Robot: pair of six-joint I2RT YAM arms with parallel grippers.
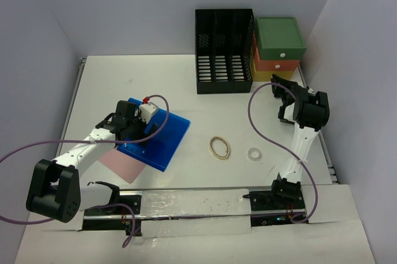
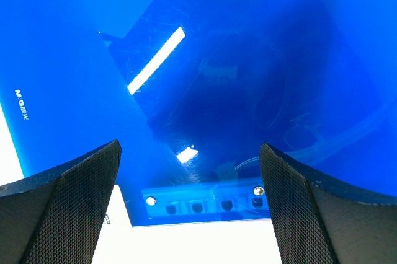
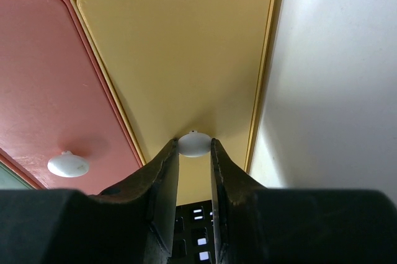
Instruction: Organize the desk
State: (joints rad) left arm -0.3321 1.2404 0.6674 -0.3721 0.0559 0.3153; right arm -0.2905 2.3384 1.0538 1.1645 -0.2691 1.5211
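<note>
Blue folder: at 9 o'clock on the desk, overlapping a pink sheet.
Left gripper: over the folder, jaws spread wide, holding nothing.
Desk: white, under everything, filling the top view.
Rubber band: near centre; white ring at its 3 o'clock.
File rack: 12 o'clock.
Right gripper: 2 o'clock, pinching the yellow drawer's white knob.

File rack left of drawer unit at desk rear, folder left of rubber band
</note>
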